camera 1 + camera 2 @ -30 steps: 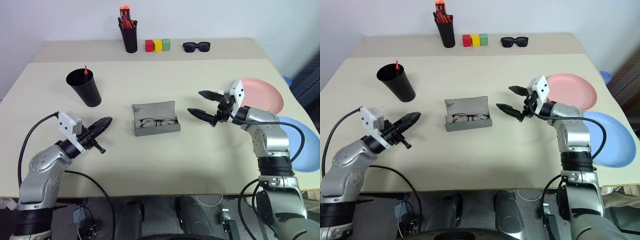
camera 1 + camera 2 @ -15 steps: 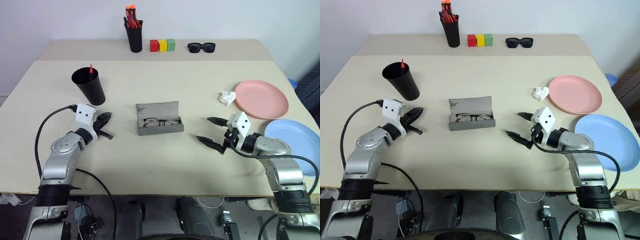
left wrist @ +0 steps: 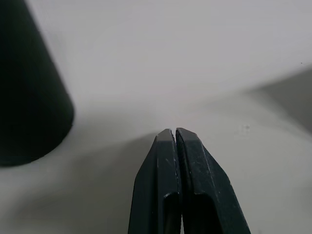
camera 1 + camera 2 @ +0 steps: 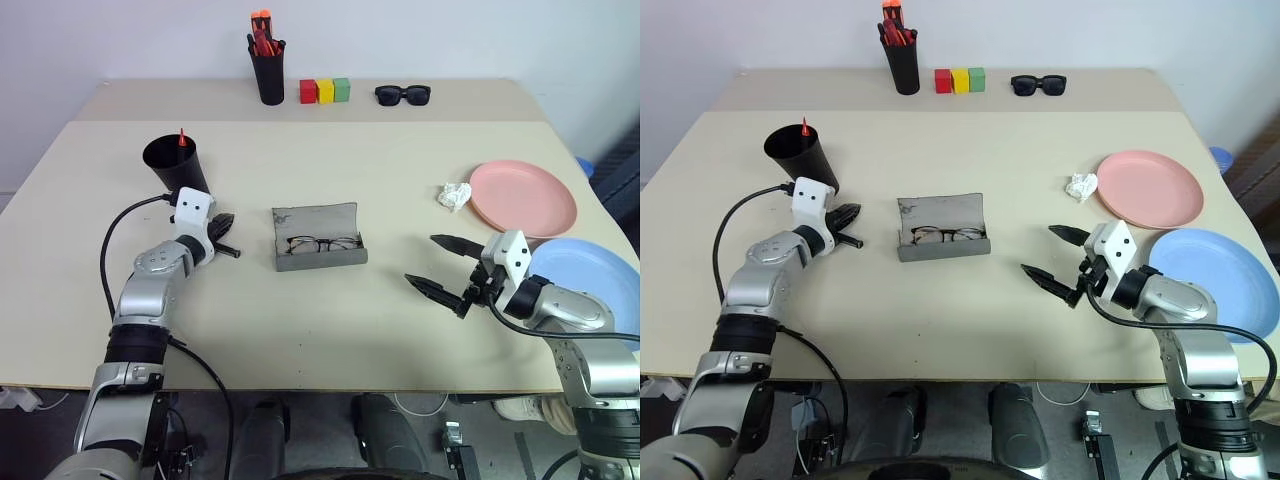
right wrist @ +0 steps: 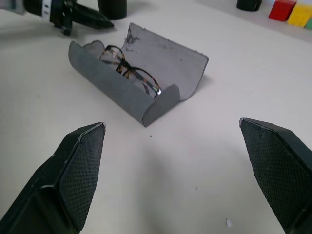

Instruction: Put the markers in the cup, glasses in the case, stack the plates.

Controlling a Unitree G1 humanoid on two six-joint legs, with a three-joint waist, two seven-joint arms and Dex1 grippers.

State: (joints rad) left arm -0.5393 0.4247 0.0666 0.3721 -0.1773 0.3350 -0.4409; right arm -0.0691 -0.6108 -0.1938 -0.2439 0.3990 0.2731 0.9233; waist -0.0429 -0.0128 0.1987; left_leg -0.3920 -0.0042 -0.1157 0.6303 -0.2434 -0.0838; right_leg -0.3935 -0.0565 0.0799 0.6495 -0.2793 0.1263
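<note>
While the left gripper point(image 4: 226, 221) had its jaws shut empty beside the cup point(image 4: 175, 166), the right gripper point(image 4: 446, 270), jaws wide, faced the open case point(image 4: 315, 238) (glasses point(image 4: 321, 243) inside) and stood clear of it.

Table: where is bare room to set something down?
Bare: the table front, between case and near edge; also the middle, behind the case. Crowded: the right side, with pink plate, blue plate and paper wad.
</note>
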